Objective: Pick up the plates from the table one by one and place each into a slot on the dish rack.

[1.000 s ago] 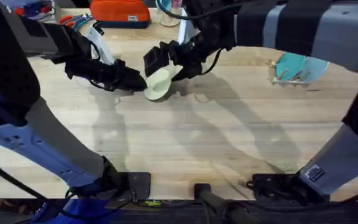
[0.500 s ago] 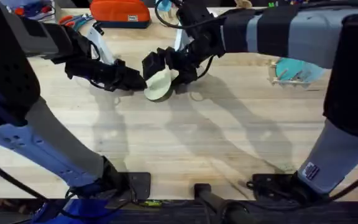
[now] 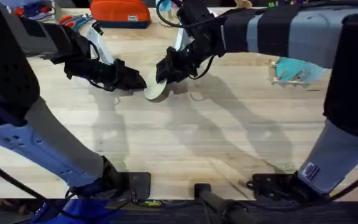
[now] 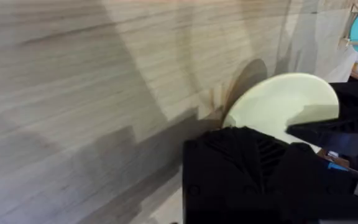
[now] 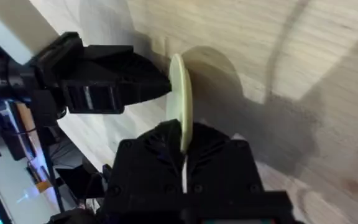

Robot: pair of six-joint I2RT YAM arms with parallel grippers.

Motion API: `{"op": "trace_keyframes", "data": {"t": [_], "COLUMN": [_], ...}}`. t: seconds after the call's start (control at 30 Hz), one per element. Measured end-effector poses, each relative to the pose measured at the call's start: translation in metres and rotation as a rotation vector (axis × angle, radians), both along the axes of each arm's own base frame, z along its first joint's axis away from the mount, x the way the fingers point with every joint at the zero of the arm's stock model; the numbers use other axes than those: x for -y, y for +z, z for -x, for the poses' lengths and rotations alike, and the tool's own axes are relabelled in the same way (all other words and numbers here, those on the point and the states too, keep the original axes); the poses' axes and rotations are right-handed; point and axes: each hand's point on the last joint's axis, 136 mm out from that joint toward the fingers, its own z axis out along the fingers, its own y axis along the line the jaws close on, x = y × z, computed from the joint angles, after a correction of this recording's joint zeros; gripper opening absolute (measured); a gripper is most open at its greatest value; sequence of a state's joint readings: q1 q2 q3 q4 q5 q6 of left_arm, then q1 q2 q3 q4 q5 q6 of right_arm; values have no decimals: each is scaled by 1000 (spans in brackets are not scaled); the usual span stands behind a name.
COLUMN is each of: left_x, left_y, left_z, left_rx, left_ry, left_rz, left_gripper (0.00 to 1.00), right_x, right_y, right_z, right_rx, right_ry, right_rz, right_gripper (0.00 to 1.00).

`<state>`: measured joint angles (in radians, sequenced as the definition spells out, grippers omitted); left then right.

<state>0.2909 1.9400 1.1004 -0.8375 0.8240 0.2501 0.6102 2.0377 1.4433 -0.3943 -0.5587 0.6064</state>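
The pale cream-yellow plate (image 3: pixel 156 91) stands nearly on edge on the table (image 3: pixel 185 143), left of centre at the back. My right gripper (image 3: pixel 165 73) reaches across from the right and is shut on its upper rim; in the right wrist view the plate (image 5: pixel 180 106) runs edge-on between my fingers. My left gripper (image 3: pixel 138 82) is shut, and its tip (image 5: pixel 157 87) touches the plate's face from the left. The left wrist view shows that face (image 4: pixel 278 102). At the far right the dish rack (image 3: pixel 289 76) holds a teal and a light blue plate (image 3: pixel 298 65).
An orange case (image 3: pixel 120 11) lies at the table's back edge, with red-handled tools (image 3: pixel 73 20) to its left. Bare planks stretch between the held plate and the rack. The rack's corner (image 4: pixel 355 25) is in the left wrist view.
The plate has tipped from leaning to nearly upright. My right gripper has come down over its rim and shut on it. The left gripper has stayed in place.
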Motion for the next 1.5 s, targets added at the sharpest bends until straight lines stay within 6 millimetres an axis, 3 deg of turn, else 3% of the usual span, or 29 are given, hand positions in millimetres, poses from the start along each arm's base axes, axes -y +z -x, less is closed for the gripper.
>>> {"op": "trace_keyframes", "data": {"t": [0.43,0.63,0.73,0.9,1.17,1.37,1.5], "left_x": [0,-13,-20,-29,-33,-35,-28], "left_y": [3,13,32,77,145,175,184], "left_z": [1,13,17,20,32,41,47], "left_rx": [9,13,44,149,281,332,358], "left_ry": [-6,-37,-37,-23,0,-18,-67], "left_rz": [-13,-172,-243,-340,-428,-539,-624], "left_gripper": [41,41,41,40,39,39,39], "right_x": [-1,9,19,36,83,128,153], "right_y": [2,6,22,64,123,148,158], "right_z": [0,16,20,9,-2,1,2], "right_rx": [26,22,53,191,391,474,502], "right_ry": [38,103,138,190,243,247,234], "right_rz": [-16,40,99,211,453,649,767], "right_gripper": [31,31,31,31,31,31,31]}}
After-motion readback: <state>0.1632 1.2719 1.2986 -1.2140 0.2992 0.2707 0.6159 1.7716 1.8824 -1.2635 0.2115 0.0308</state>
